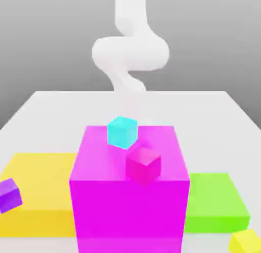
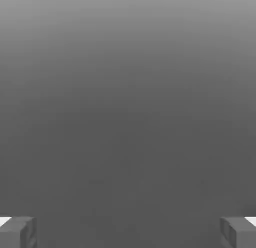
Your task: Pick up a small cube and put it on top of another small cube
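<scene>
The hand (image 2: 128, 232) has its fingers (image 2: 17, 231) wide apart, nothing between them; the small yellow cube (image 1: 246, 242) lies on the white bench (image 1: 51, 114) beside the green slab (image 1: 214, 201), at the exterior view's right; a cyan cube (image 1: 122, 131) and a pink cube (image 1: 144, 164) sit on the big magenta block (image 1: 127, 206).

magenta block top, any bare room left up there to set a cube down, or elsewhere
The big magenta block is bare toward the exterior view's left front and along its right; the cyan cube is at its back middle and the small magenta cube at its front edge. The yellow slab is bare beyond the purple cube. The green slab top is bare.
</scene>
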Motion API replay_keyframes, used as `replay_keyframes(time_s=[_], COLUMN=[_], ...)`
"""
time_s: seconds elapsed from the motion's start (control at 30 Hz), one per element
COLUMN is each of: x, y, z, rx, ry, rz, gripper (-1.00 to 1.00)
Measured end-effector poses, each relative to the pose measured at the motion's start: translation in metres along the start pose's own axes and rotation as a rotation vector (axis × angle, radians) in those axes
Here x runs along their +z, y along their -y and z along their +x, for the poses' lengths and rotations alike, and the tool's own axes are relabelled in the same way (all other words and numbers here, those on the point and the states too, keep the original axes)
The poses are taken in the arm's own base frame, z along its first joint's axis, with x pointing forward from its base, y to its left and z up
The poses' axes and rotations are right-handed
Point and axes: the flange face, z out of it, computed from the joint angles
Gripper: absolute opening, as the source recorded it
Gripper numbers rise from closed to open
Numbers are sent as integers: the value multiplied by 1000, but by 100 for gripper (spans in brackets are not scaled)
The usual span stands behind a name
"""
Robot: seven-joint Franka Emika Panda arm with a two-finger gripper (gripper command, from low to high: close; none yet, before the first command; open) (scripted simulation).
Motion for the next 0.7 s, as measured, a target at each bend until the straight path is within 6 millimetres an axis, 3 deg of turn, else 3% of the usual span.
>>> replay_keyframes(time_s=[0.2,0.37,0.53,0.7], x=[102,183,259,327], y=[31,46,50,48], z=[-31,-70,-120,-185], rx=[-49,-92,-135,-182], ry=[86,164,251,350], rz=[-121,-206,-278,-336], gripper=[0,0,0,0])
